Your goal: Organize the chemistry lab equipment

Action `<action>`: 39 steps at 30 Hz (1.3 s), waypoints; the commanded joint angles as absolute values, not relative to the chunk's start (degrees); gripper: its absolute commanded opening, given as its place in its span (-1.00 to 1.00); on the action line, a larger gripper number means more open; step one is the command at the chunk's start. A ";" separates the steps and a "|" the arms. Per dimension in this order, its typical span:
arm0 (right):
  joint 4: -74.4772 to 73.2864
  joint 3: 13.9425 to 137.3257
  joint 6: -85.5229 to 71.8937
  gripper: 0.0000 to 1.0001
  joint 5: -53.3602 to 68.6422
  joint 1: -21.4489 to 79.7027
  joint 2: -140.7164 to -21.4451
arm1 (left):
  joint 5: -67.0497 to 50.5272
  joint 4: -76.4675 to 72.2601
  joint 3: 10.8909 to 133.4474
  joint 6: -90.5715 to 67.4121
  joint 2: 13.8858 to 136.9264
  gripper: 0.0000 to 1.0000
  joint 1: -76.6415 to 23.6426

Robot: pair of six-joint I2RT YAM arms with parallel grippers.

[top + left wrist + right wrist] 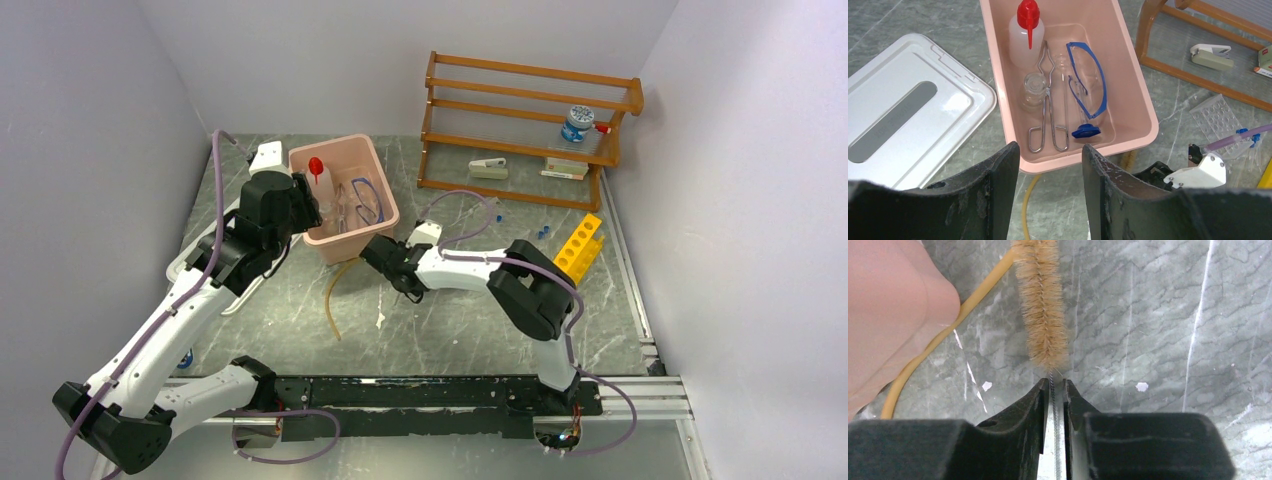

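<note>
A pink bin [340, 246] [1143, 117] holds the red-capped wash bottle [1025, 35], metal tongs [1048, 105], a small glass [1034, 90], blue-framed goggles [1088, 75] and a blue hexagonal piece [1086, 131]. Amber tubing [332, 295] [933, 347] lies on the table in front of the bin. My right gripper [1053, 385] [378, 255] is closing on the wire stem of a tan bristle brush [1042, 305], low over the table next to the bin's corner. My left gripper [1050, 150] [300, 210] is open and empty, above the bin's near edge. The yellow holed rack [580, 243] lies at the right.
A white lid [908, 110] lies left of the bin. A wooden shelf [520, 130] stands at the back right with a blue-capped jar [577, 123] and small boxes. A clear well plate [1218, 117] and small blue pieces [543, 232] lie near the shelf.
</note>
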State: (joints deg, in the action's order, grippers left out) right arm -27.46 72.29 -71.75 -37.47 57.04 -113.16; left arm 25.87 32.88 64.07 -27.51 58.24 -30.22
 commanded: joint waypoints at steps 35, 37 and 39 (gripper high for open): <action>10.09 61.98 -37.64 -1.00 4.84 35.25 -73.73 | -34.09 -8.45 58.59 -36.07 69.94 0.51 -30.59; 10.91 62.66 -37.98 -1.00 7.32 34.71 -74.15 | -35.43 -12.39 57.67 -38.60 71.09 0.45 -30.59; 11.73 63.08 -38.51 -1.00 9.16 34.14 -74.58 | -35.53 -14.65 57.11 -40.73 72.44 0.36 -30.59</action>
State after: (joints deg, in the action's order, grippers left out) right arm 7.40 60.64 -40.10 0.97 35.44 -74.08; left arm -28.47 -3.40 58.26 -35.16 70.98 -30.28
